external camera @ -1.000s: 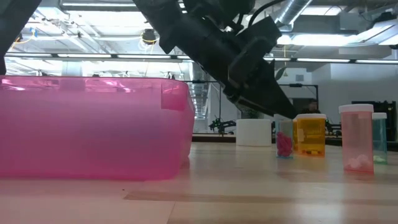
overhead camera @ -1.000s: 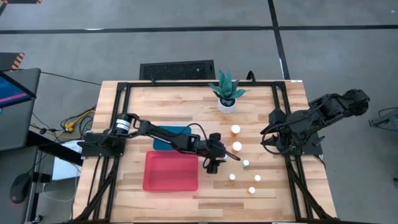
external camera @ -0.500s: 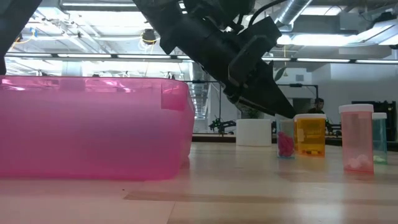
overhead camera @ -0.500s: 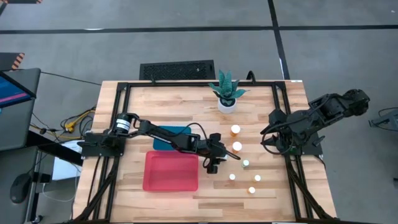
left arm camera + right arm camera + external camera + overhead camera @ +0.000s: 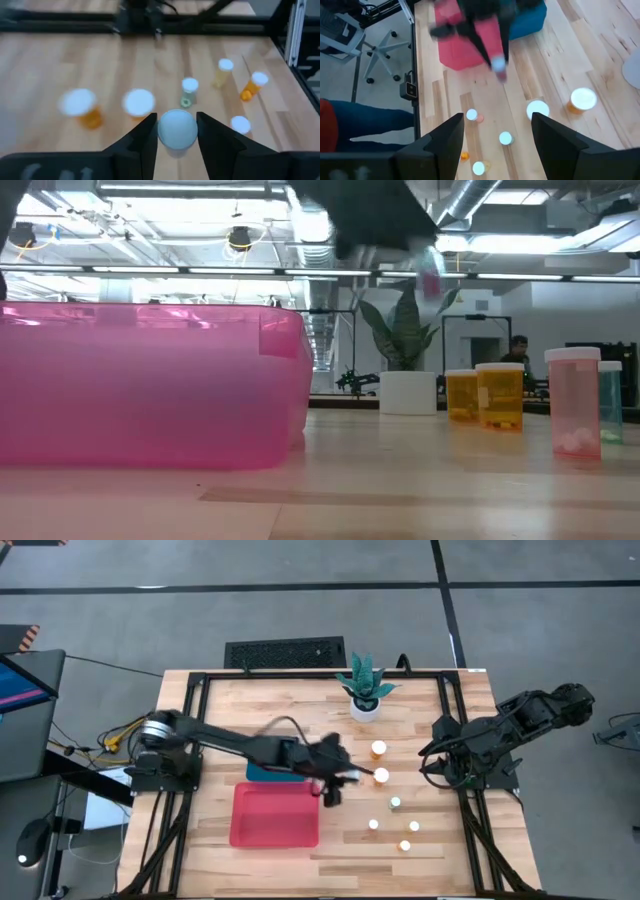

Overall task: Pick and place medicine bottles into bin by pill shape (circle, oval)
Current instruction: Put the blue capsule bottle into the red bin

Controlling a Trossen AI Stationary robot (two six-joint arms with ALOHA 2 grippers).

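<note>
My left gripper (image 5: 335, 783) is shut on a small clear bottle with pink pills (image 5: 430, 275), held well above the table just right of the pink bin (image 5: 275, 816). Its white cap (image 5: 176, 129) shows between my fingers. Several white-capped bottles stand upright on their bases on the table: two wider amber ones (image 5: 378, 750) (image 5: 381, 775) and smaller ones (image 5: 396, 803) (image 5: 373, 825) (image 5: 414, 827) (image 5: 405, 846). A blue bin (image 5: 266, 766) lies behind the pink one, partly under my left arm. My right gripper (image 5: 433, 766) waits open and empty at the table's right edge. My left gripper pinches the bottle between its two fingers (image 5: 148, 136), at or just under the white cap (image 5: 176, 120). The fingers come in at a slant from the left. The bottle is lifted clear of the table and hangs below the fingers (image 5: 432, 280), slightly tilted.
A white pot with a green plant (image 5: 365, 690) stands at the table's far edge. A black frame runs around the table (image 5: 450, 700). Bare wood lies between the pink bin and the standing bottles (image 5: 345, 825). A person stands far back in the room (image 5: 517, 348).
My left gripper has risen quickly from table height with the pink-pill bottle and gone a little toward the table's left and far edges. The bottle, which stood beside the amber ones, is now lifted clear, high above the table.
</note>
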